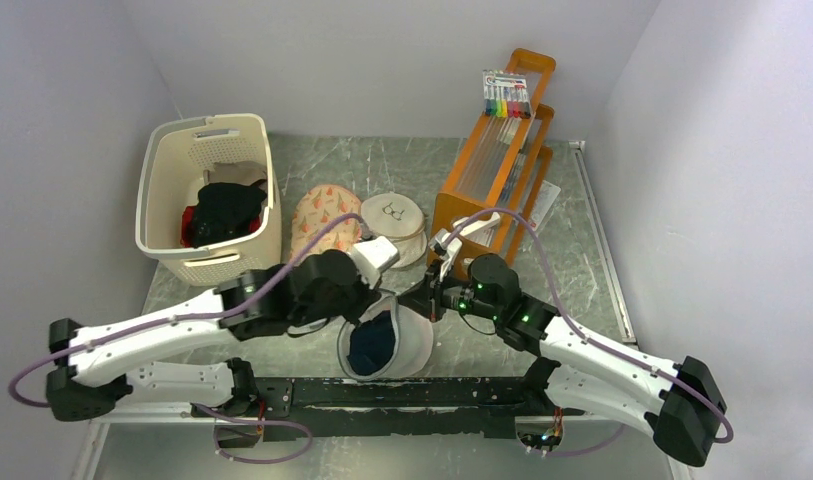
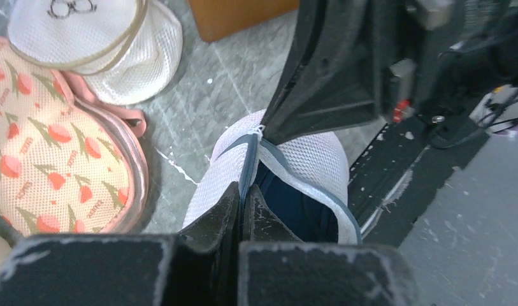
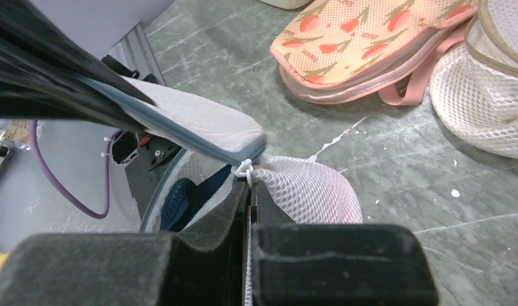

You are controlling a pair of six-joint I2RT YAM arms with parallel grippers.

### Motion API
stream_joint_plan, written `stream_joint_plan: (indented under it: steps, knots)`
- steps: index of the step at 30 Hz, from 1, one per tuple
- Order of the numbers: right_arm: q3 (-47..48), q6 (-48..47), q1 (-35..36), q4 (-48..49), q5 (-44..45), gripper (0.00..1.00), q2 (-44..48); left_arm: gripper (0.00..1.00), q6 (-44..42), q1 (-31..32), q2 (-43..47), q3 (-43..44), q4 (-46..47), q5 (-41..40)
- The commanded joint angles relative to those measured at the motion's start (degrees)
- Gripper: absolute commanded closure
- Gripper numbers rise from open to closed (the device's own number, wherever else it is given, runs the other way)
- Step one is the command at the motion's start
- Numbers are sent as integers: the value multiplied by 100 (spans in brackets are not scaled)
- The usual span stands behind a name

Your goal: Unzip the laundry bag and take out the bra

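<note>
The white mesh laundry bag (image 1: 414, 345) lies near the front edge between my arms, its grey-lavender zipper rim (image 2: 248, 159) parted. A dark navy bra (image 1: 374, 343) shows inside the opening, also in the left wrist view (image 2: 294, 210) and the right wrist view (image 3: 179, 201). My left gripper (image 2: 245, 190) is shut on the zipper rim at the bag's left side (image 1: 374, 303). My right gripper (image 3: 248, 185) is shut on the mesh, just below a small white tie at the end of the zipper (image 3: 243, 169); in the top view it sits at the bag's upper right (image 1: 429, 303). The two grippers hold the opening apart.
A peach patterned bag (image 1: 324, 222) and a beige round bag with a glasses print (image 1: 395, 222) lie just behind the laundry bag. A cream laundry basket (image 1: 152, 200) with clothes stands back left. An orange rack (image 1: 492, 170) with a marker pack (image 1: 506, 95) stands back right.
</note>
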State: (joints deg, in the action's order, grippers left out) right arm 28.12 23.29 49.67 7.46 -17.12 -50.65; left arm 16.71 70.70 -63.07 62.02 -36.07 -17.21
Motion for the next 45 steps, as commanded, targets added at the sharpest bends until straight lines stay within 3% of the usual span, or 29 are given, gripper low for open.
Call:
stream_joint_plan:
  steps: [1,10,17,27,31,35,41,45]
  knots:
    - [124,-173,-9,-199,352,100,-174,93,-422,-12,921,-75,329,519]
    - [121,-266,-10,-16,34,100,-281,93,-761,-12,1963,-502,1325,1950]
    - [80,-317,-9,18,-80,100,-307,93,-831,-11,1978,-515,1790,2097]
    - [685,-1185,-9,-1396,562,100,-378,93,-942,-12,1249,617,83,2035]
    - [611,-1204,-9,-1168,562,90,-254,93,-933,-12,1310,697,-119,2253]
    - [751,-1284,-10,-1158,415,88,-393,93,-885,-12,1335,695,-183,2550]
    - [957,-1008,-10,-1366,1012,85,-484,93,-334,-12,1149,752,-129,1735]
    - [1189,-659,-7,-1973,1458,70,-293,93,212,-17,1123,620,15,845]
